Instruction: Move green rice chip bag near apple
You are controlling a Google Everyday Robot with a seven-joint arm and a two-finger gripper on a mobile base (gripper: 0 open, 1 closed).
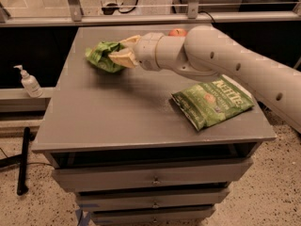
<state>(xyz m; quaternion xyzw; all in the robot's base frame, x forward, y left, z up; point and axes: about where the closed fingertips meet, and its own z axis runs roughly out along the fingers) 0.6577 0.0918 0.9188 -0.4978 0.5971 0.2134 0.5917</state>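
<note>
The green rice chip bag is a small crumpled light-green bag held at the far left part of the grey table. My gripper is shut on the green rice chip bag, gripping its right side a little above the tabletop. The apple is red-orange and sits at the table's back edge, mostly hidden behind my white arm. The arm reaches in from the right across the table.
A larger flat dark-green Kettle bag lies on the table's right front. A hand-sanitiser pump bottle stands on a ledge to the left. Drawers sit below the tabletop. A rail and glass run behind the table.
</note>
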